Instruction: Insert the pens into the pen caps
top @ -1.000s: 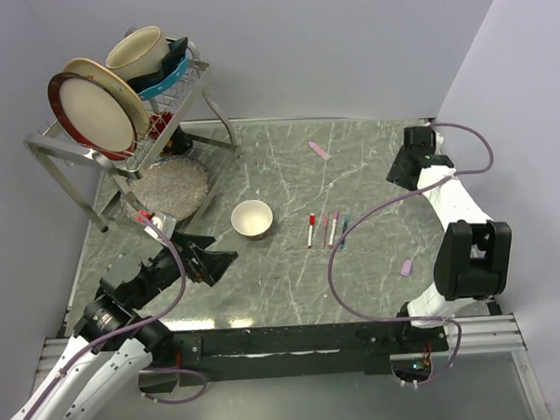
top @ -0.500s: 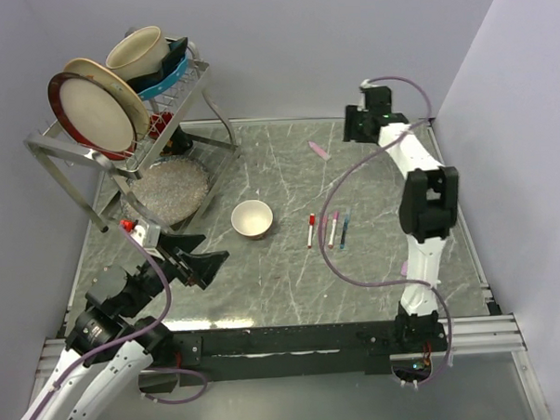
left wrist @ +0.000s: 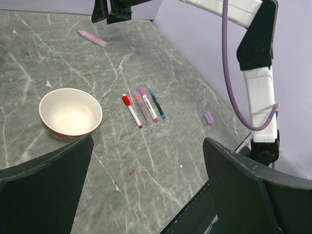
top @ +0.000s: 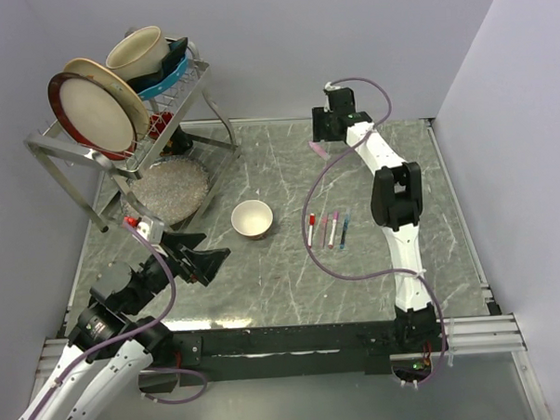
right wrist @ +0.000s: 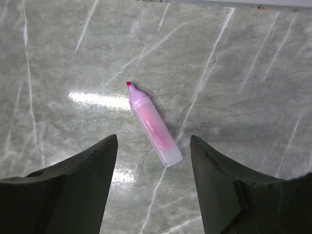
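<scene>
Here the right gripper (right wrist: 154, 146), spread open and empty, hangs directly over the uncapped pink pen (right wrist: 152, 124) lying near the far edge of the surface (right wrist: 253, 87), its long axis running 11-to-5 o'clock in the wrist view, tip at 11.

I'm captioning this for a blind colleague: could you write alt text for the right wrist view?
An uncapped pink highlighter lies flat on a grey marbled table, with its tip pointing up and to the left. The right claw hovers open over the highlighter's rear end, framing it from the bottom of the picture.
</scene>
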Controlling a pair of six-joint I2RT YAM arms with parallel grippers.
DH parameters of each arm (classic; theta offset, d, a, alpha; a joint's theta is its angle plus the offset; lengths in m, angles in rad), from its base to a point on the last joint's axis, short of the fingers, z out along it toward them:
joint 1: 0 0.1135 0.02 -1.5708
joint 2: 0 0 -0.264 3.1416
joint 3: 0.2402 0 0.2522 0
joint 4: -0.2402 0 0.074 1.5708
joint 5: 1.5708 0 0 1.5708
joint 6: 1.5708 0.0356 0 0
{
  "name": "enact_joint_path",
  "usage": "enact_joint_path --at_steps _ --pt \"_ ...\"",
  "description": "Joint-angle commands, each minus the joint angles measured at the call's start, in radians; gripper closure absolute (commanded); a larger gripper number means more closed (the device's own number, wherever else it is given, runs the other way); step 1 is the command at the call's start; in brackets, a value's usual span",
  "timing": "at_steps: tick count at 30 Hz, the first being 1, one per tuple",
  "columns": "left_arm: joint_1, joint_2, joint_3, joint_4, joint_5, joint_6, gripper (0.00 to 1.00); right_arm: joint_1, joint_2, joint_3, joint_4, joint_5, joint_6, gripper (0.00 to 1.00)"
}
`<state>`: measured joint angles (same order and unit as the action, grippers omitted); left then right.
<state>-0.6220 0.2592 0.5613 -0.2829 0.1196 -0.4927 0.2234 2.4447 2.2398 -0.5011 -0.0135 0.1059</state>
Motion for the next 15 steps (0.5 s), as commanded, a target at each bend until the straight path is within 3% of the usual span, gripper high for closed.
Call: enact_joint_path --at_steps 1,9,15 --pt "0.005 -0.001 0.017 0.024 -0.012 0.006 0.01 -0.015 -0.116 -0.075 0.073 -0.008 0.179 0.31" --pt "0.007 0.003 0.022 0.016 -0.001 0.009 0.01 -0.076 -0.064 -0.166 0.28 -0.181 0.644 0.31" --pt "0.007 -0.009 0.017 0.019 -0.011 0.009 0.01 -0.082 0.019 -0.092 0.363 -0.163 0.68 0.31"
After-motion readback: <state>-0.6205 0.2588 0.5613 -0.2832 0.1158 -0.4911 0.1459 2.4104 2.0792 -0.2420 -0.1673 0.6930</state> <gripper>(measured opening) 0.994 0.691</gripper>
